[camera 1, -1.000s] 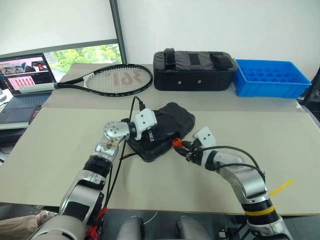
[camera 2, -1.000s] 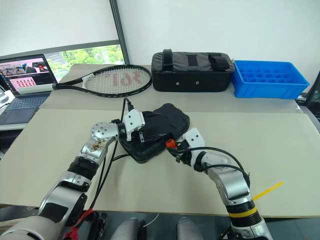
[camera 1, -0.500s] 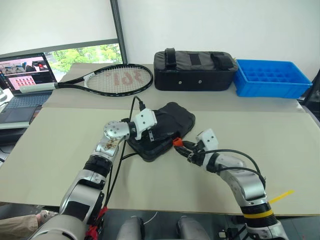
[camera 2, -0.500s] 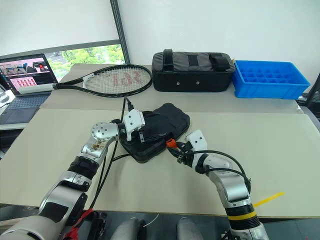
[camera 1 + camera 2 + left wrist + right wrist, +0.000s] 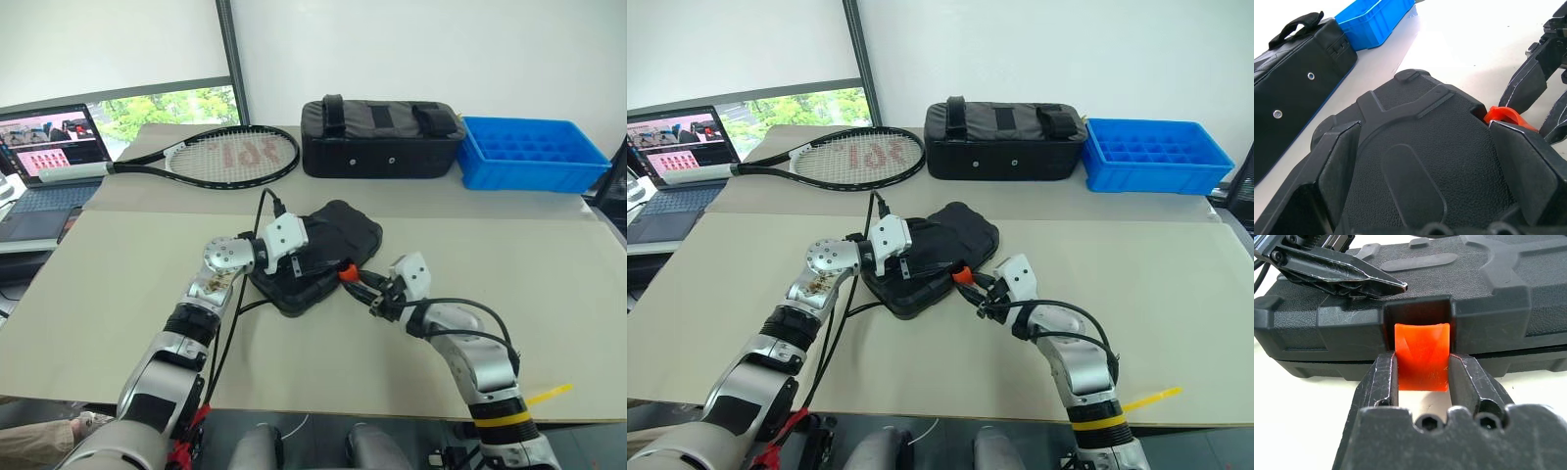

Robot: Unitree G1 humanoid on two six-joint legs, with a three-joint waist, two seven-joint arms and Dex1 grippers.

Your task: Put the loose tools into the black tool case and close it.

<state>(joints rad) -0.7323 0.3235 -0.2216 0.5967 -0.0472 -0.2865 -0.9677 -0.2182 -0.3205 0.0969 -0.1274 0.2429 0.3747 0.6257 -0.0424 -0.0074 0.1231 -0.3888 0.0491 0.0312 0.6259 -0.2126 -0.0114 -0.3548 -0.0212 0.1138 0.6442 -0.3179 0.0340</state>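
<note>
The black tool case [image 5: 331, 233] lies closed on the beige table, slightly left of centre. My left gripper [image 5: 1422, 129] rests over its textured lid [image 5: 1415, 171], open, with one finger [image 5: 1339, 166] toward each side of the lid. My right gripper [image 5: 1422, 369] comes in from the case's front right and is shut on the orange latch tab [image 5: 1422, 350], which sits in the notch at the case's edge. The same tab [image 5: 345, 272] shows between the case and the right gripper [image 5: 361, 282] in the left eye view. The loose tools are out of view.
A tennis racket [image 5: 230, 157] lies at the back left, beside a laptop [image 5: 44, 147]. A black fabric bag [image 5: 380, 137] and a blue compartment tray [image 5: 529, 152] stand along the back. A yellow strip [image 5: 549, 394] lies at the front right edge.
My right wrist has tilted and moved slightly away from the case, raising the orange latch tab against the case's edge. The left arm and the case have not moved.
</note>
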